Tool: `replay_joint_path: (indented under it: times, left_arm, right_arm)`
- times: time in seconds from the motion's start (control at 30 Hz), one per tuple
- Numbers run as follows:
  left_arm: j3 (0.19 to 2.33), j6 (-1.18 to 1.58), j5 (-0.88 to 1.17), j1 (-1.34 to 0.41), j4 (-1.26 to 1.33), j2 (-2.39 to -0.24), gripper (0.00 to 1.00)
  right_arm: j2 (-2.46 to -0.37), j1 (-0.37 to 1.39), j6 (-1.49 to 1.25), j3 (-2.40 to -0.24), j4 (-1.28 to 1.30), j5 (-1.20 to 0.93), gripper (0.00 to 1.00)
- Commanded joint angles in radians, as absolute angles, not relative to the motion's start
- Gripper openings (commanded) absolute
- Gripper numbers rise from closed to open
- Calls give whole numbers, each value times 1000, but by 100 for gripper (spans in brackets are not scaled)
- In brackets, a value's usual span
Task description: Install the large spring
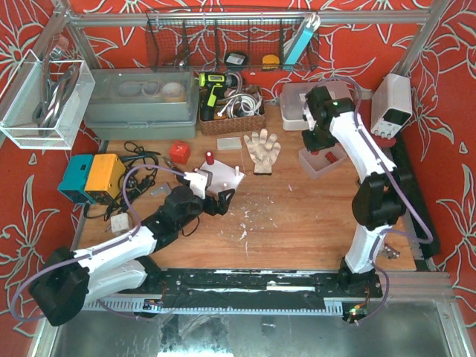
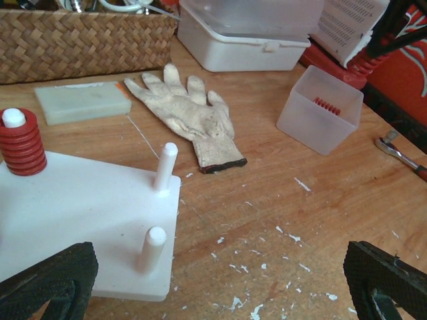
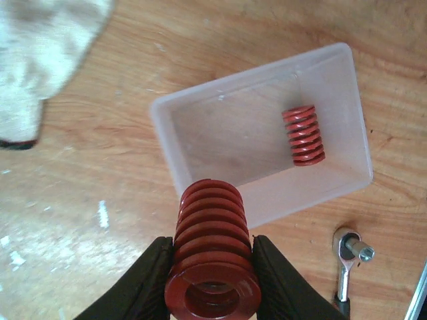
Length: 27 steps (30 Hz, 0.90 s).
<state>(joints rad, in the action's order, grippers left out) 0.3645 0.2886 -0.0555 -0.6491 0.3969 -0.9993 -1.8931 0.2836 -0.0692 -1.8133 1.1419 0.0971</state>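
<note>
My right gripper (image 3: 213, 252) is shut on the large spring (image 3: 211, 213), a fat red coil held by its sides just above the near wall of a clear plastic bin (image 3: 200, 143). A smaller red spring (image 3: 303, 135) lies inside that bin. In the top view the right gripper (image 1: 318, 141) hangs over the bin (image 1: 321, 160) at the right. A white base plate (image 2: 73, 220) has two bare white pegs (image 2: 165, 163) and a red spring (image 2: 22, 143) seated on a third peg. My left gripper (image 2: 217, 287) stands open beside the plate's corner, holding nothing.
A white work glove (image 2: 193, 120) lies between the plate and the bin. A ratchet wrench (image 3: 350, 257) rests right of the bin. Behind are a wicker basket (image 2: 80, 40), a white lidded box (image 2: 247, 40) and a pale block (image 2: 81, 101).
</note>
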Motion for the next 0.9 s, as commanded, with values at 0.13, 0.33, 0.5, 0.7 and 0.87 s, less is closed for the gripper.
replay_joint_path:
  times: [0.13, 0.33, 0.5, 0.7, 0.87]
  left_arm:
    - [282, 191, 6, -657, 601, -969, 87]
    - [203, 81, 152, -658, 829, -982, 77]
    - [149, 11, 238, -664, 1034, -1016, 70]
    - [196, -154, 215, -685, 1071, -1079, 70]
    - [187, -248, 237, -695, 1166, -1085, 75]
  right_arm:
    - [-1669, 447, -91, -1678, 1139, 51, 8]
    - [-1523, 546, -142, -1509, 968, -208, 4]
    - [-1409, 619, -226, -1375, 792, -355, 1]
    - [-1313, 670, -304, -1270, 617, -475, 1]
    - [-1234, 695, -390, -1177, 461, -552, 1]
